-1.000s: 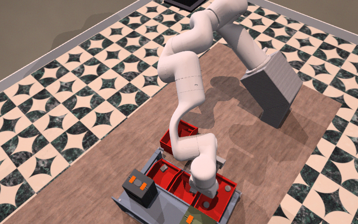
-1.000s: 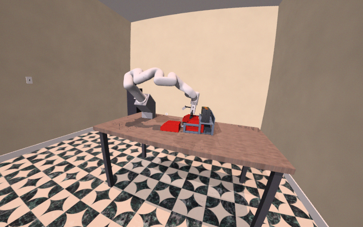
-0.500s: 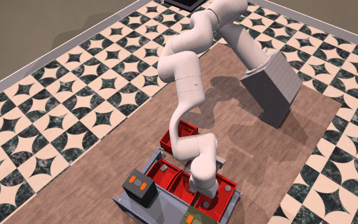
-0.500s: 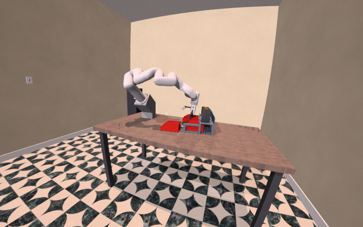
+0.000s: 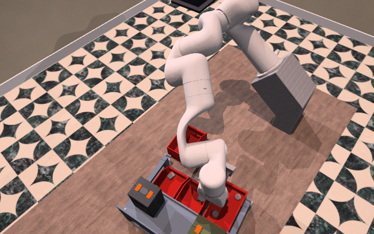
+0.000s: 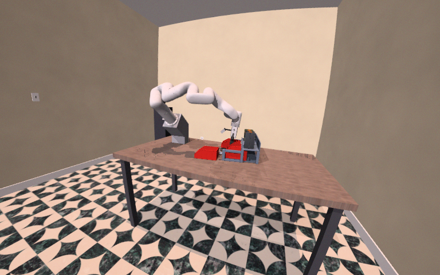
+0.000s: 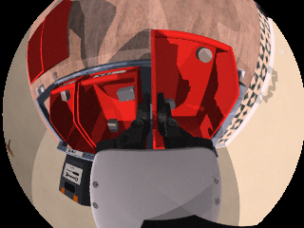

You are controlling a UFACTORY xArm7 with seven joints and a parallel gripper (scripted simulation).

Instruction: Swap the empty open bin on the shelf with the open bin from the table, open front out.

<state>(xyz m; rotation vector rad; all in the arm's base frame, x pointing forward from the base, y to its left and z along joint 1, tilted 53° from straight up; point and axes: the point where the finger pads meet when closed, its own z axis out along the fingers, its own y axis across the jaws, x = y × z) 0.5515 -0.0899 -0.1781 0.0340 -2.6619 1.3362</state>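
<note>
The table (image 5: pixel 110 165) (image 6: pixel 259 175) (image 7: pixel 130 24) carries the arm (image 5: pixel 196 82) (image 6: pixel 201 97) and the shelf (image 5: pixel 171 215) (image 6: pixel 241 155) (image 7: pixel 146 85). The arm reaches over the shelf with its gripper (image 5: pixel 204 201) (image 6: pixel 232 141) (image 7: pixel 153 101) pointing down.

Three open red bins are at the shelf. The end bin (image 5: pixel 239 189) (image 6: pixel 227 142) (image 7: pixel 195 37) contains two round grey parts and appears to sit higher than its neighbours; whether it is level cannot be confirmed. The middle bin (image 5: pixel 191 198) (image 7: pixel 106 92) contains two grey blocks, and the far bin (image 5: pixel 165 185) (image 7: pixel 57 114) contains one.

The table bin (image 5: pixel 173 153) (image 6: pixel 206 153) (image 7: pixel 52 38) stands on the table top in front of the shelf, near the far bin. The arm covers part of its interior in the top view.

A dark box (image 5: pixel 146 193) (image 6: pixel 248 142) (image 7: pixel 76 178) with orange catches stands on the upper board. A green box (image 5: pixel 206 226) with an orange catch is partly cut off by the top view's edge.

The gripper fingers are narrowly parted, one on each side of the end bin's side wall (image 7: pixel 153 62), without clamping it. One round part (image 7: pixel 169 103) lies just beside a finger, inside the bin; the other (image 5: pixel 237 196) (image 7: pixel 204 54) lies near the bin's front.
</note>
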